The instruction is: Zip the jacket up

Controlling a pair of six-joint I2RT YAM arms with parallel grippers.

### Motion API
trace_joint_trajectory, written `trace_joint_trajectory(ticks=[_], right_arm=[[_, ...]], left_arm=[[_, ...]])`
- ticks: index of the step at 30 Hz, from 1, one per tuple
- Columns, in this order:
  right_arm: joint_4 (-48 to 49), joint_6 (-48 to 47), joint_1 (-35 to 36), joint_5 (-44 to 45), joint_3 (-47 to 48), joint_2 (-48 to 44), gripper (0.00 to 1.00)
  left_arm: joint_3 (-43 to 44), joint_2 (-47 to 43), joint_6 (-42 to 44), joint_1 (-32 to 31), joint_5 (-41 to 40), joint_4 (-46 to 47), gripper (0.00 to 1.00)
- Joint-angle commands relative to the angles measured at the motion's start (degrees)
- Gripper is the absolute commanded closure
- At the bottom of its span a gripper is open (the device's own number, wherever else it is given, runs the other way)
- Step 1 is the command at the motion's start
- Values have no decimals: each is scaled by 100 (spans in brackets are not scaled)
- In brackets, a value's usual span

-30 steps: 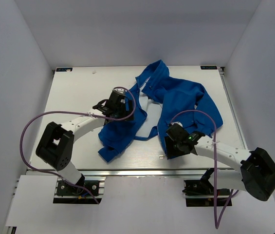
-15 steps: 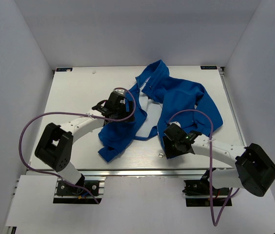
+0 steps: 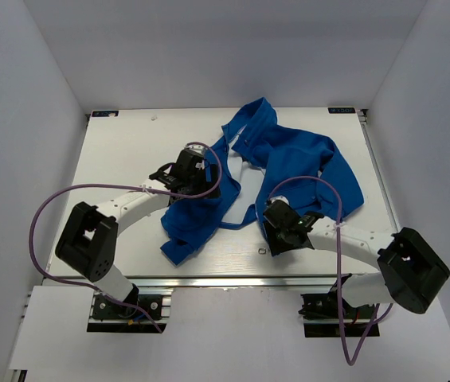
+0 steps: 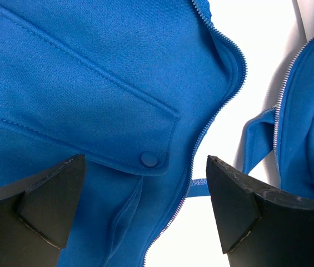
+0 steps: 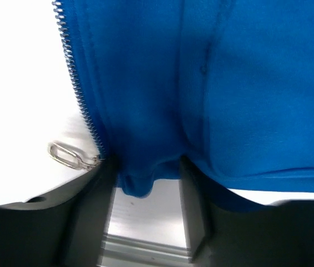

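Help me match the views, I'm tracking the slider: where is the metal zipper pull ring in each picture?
Top external: the zipper pull, a tiny speck beside the jacket at its near hem, lower centre.
Left wrist: not in it.
Right wrist: lower left, at the end of the zipper teeth.
Shared landmark: the blue jacket, in all three.

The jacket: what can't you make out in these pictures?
- Top view: the jacket lies bunched, folds hiding much of its front; the zipper pull is too small.
- Left wrist view: frame edges crop the jacket to a pocket flap and zipper teeth.
- Right wrist view: the hem is blurred, too close.
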Motion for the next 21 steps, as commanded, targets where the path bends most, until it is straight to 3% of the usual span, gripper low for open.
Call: trace_joint_trajectory(ticks=[1, 3, 4, 7, 13, 21], right_arm=[[374, -8, 123, -281, -66, 433, 50], [374, 45, 193, -299, -66, 557, 57], [374, 63, 210, -308, -66, 636, 68], [444, 116, 263, -421, -66, 715, 83], [655, 80, 263, -747, 83, 541, 100], [1086, 133, 255, -984, 391, 22, 100]], left_arm=[[-28, -405, 76, 17, -38, -53, 2], [-20, -441, 76, 17, -73, -80, 2], [-28, -449, 85, 17, -99, -97, 2], [-29, -493, 103, 17, -108, -106, 2], [33, -590, 173, 17, 14, -194, 2], [-414, -1160, 296, 17, 1365, 270, 2]])
